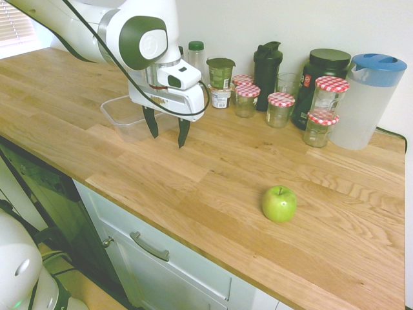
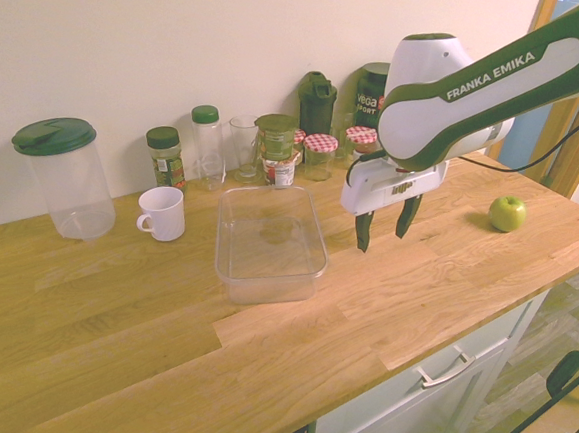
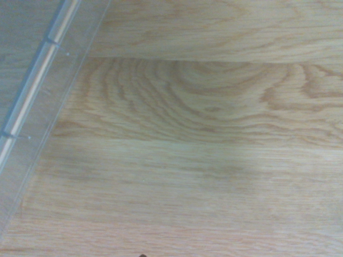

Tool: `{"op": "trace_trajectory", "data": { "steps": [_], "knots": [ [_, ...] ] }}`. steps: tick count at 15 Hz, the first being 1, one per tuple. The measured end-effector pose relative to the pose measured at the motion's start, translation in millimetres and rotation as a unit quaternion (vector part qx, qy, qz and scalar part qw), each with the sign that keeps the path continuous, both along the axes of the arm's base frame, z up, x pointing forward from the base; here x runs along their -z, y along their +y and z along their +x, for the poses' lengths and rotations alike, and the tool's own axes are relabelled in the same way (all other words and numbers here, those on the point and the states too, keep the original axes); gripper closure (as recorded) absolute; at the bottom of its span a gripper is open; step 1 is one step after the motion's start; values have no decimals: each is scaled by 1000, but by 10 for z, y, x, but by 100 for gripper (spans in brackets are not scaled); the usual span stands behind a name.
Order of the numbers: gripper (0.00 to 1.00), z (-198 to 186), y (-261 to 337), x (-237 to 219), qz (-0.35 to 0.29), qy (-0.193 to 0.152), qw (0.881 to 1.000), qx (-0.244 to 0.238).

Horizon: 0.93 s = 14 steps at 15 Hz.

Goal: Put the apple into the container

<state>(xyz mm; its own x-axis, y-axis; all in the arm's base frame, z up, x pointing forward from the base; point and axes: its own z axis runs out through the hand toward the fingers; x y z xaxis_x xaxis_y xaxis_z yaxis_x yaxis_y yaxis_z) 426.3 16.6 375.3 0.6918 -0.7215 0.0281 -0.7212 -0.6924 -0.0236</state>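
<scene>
A shiny green apple (image 1: 279,204) (image 2: 507,213) rests on the wooden countertop (image 1: 213,181), well away from the arm. The clear plastic container (image 2: 268,240) (image 1: 122,116) lies empty on the counter; its rim (image 3: 32,91) shows in the wrist view. My gripper (image 1: 167,132) (image 2: 384,230) hangs open above bare wood just beside the container, between it and the apple, with nothing between its dark fingers.
Along the wall stand jars with red-checked lids (image 1: 281,108), a black shaker bottle (image 1: 266,64), a dark tub (image 1: 321,84) and a blue-lidded pitcher (image 1: 368,100). A white mug (image 2: 161,212) and a green-lidded pitcher (image 2: 62,177) sit past the container. The counter's front edge drops to drawers.
</scene>
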Motion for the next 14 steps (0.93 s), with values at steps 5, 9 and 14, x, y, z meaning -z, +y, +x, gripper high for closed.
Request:
{"op": "trace_trajectory", "data": {
  "steps": [5, 9, 14],
  "knots": [
    [0, 153, -296, -345, 0, -16, 1000, 25],
    [0, 68, -1424, -903, -10, -7, 1000, -22],
    [0, -416, -2630, -915, -11, -8, 989, -144]
  ]
}}
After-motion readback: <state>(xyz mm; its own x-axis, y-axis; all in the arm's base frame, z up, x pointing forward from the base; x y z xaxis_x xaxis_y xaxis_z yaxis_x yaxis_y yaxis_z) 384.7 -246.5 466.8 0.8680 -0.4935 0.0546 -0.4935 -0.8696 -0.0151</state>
